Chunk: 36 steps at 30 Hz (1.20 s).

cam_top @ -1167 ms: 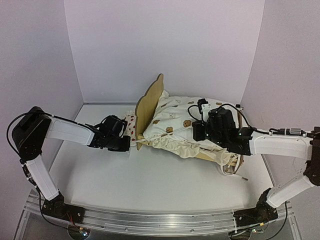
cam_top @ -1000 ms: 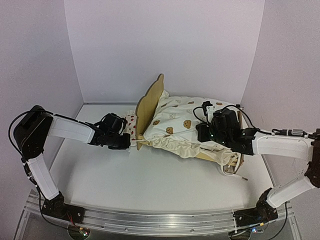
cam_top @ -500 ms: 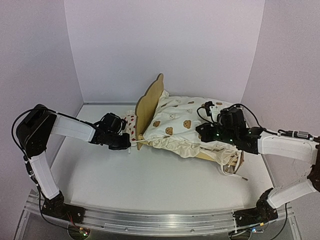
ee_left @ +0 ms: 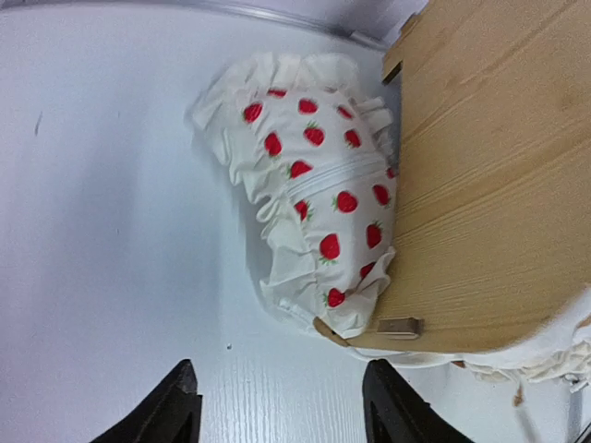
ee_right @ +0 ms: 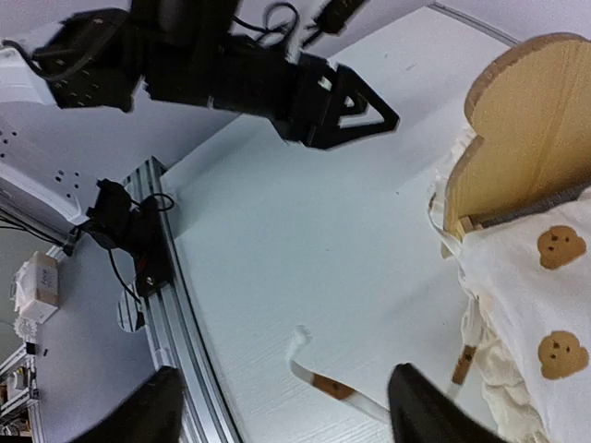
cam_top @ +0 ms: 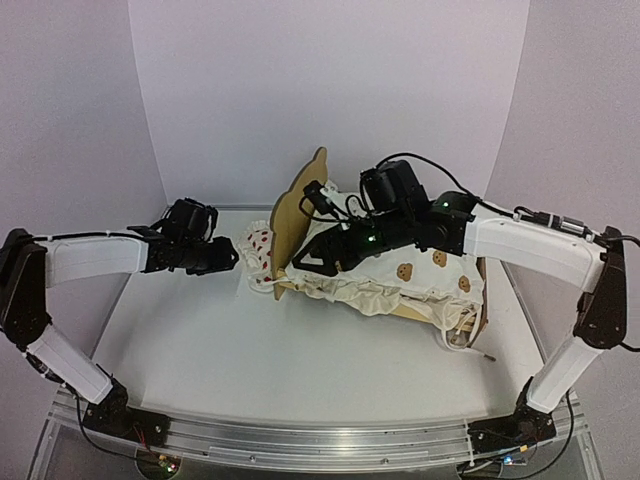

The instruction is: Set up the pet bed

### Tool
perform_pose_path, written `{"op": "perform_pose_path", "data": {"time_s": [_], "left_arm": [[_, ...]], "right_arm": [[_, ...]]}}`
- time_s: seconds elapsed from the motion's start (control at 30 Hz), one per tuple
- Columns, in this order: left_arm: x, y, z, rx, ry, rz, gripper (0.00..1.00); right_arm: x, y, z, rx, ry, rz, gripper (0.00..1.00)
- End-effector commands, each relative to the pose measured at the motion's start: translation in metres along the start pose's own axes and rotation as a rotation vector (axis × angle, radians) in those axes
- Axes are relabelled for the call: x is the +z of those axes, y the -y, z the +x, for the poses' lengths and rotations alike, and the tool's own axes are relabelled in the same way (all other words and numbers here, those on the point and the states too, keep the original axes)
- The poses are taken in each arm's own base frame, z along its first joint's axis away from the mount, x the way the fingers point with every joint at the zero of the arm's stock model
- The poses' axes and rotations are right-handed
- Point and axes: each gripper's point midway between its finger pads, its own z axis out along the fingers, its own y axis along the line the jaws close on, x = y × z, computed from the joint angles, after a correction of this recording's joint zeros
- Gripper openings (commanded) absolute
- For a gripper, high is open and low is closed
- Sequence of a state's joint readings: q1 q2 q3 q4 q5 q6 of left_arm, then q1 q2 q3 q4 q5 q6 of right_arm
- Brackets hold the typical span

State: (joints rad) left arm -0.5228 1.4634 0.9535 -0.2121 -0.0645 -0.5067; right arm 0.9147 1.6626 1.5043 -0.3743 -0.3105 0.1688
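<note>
**Pet bed on the desk, both hands open and empty**

Plain pale walls (cam_top: 330, 90) enclosed the scene on three sides and met the white desk (cam_top: 300, 370) at the back. In the wrist views the desk showed a faint grain. An aluminium rail (cam_top: 300, 440) ran along its near edge.

The pet bed (cam_top: 298, 212) stood at the back right of the desk, its bear-ear headboard upright and facing left. A cream bear-print cushion (cam_top: 385, 297) lay rumpled over the frame and hung over its near side. One tie (ee_right: 325, 381) trailed onto the desk. A strawberry pillow (cam_top: 258, 248) lay on the desk against the outer face of the headboard.

The right hand (cam_top: 308, 260) hovered over the head end of the cushion with its fingers wide apart and nothing between them. The left hand (cam_top: 230, 258) sat just left of the pillow, also spread and empty.
</note>
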Motion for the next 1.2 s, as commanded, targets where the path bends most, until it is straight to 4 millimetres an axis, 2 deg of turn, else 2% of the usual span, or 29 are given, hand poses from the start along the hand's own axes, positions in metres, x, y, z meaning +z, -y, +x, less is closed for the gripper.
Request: {"op": "perform_pose_path", "data": {"time_s": [0.0, 0.1, 0.23, 0.37, 0.43, 0.5, 0.63, 0.77, 0.93, 1.03, 1.17], "left_arm": [[-0.053, 0.019, -0.041, 0.026, 0.148, 0.072, 0.71], [-0.079, 0.041, -0.055, 0.061, 0.203, 0.177, 0.79], [-0.097, 0.077, -0.063, 0.145, 0.232, 0.255, 0.85], [-0.099, 0.115, -0.068, 0.231, 0.221, 0.276, 0.86], [-0.097, 0.132, -0.077, 0.263, 0.223, 0.277, 0.86], [-0.087, 0.141, -0.078, 0.283, 0.201, 0.271, 0.86], [-0.074, 0.156, -0.080, 0.316, 0.179, 0.299, 0.85], [-0.061, 0.170, -0.075, 0.344, 0.136, 0.316, 0.83], [-0.050, 0.181, -0.068, 0.370, 0.110, 0.321, 0.79], [-0.044, 0.189, -0.061, 0.390, 0.092, 0.327, 0.76], [-0.034, 0.194, -0.054, 0.402, 0.071, 0.308, 0.65]], "right_arm": [[-0.043, 0.042, 0.026, 0.023, -0.084, 0.278, 0.93], [-0.084, 0.077, 0.026, 0.076, -0.033, 0.490, 0.98], [-0.147, 0.136, 0.039, 0.319, 0.024, 0.667, 0.98], [-0.212, 0.182, 0.063, 0.469, 0.054, 0.878, 0.98], [-0.234, 0.201, 0.079, 0.547, 0.040, 0.953, 0.98], [-0.252, 0.222, 0.099, 0.645, 0.029, 1.017, 0.98], [-0.262, 0.257, 0.142, 0.802, -0.042, 1.090, 0.98], [-0.265, 0.281, 0.178, 0.935, -0.103, 1.120, 0.98], [-0.261, 0.299, 0.204, 0.982, -0.172, 1.147, 0.94], [-0.248, 0.307, 0.216, 1.011, -0.205, 1.111, 0.91], [-0.231, 0.314, 0.230, 1.030, -0.243, 1.076, 0.85]]}}
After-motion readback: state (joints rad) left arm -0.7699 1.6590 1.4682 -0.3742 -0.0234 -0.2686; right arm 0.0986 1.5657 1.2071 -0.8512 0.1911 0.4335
